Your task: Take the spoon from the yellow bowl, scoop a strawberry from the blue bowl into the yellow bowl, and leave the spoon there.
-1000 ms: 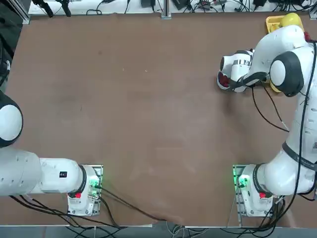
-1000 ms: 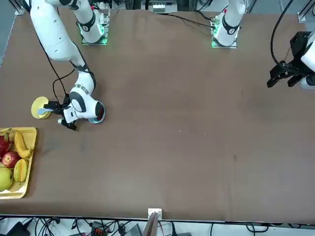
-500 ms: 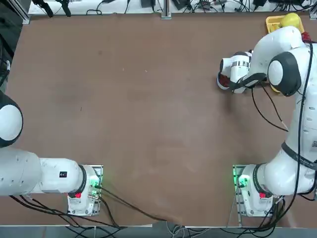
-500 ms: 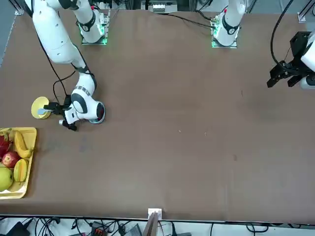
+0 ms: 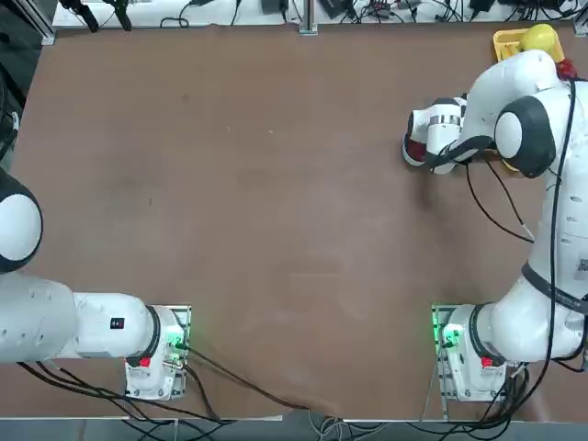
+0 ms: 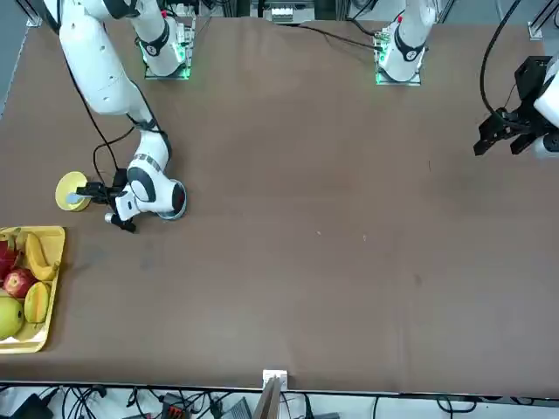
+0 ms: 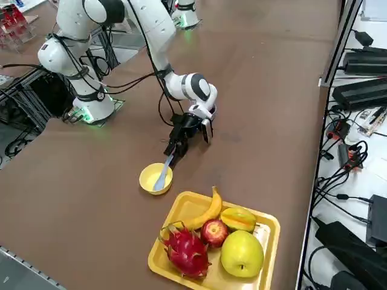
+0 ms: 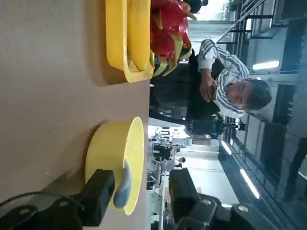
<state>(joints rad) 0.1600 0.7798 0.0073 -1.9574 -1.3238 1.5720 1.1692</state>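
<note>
- Counter (image 6: 314,262): big brown surface. All the action sits at the corner by the working right arm.
- Right arm (image 7: 151,24): reaches out low from its base, wrist bent so the claw points roughly level toward the yellow bowl, close above the counter.
- Fruit tray (image 7: 181,211): rectangular, yellow, with a banana, apple and dragon fruit. It sits near the yellow bowl, not touching it, and isn't part of the task.
- Yellow bowl (image 7: 148,179): small and round, between the tray and the claw, with the spoon resting in it.
- Blue bowl (image 6: 177,199): mostly hidden under the wrist, only a rim with something red inside showing. It lies just beside the yellow bowl, on the side away from the counter edge.
- Right claw (image 8: 140,194): fingers apart with a clear gap, one on each side of the spoon handle, not clenched on it. Nothing held.
- Spoon (image 7: 163,172): pale, bowl end down in the yellow bowl, handle leaning over the rim toward the claw.
- Step, my read: the first one, picking up the spoon. Grasp not yet made.
- Next move calls for: pinching the thin handle squarely, then lifting clear of the rim without tipping the light bowl.
</note>
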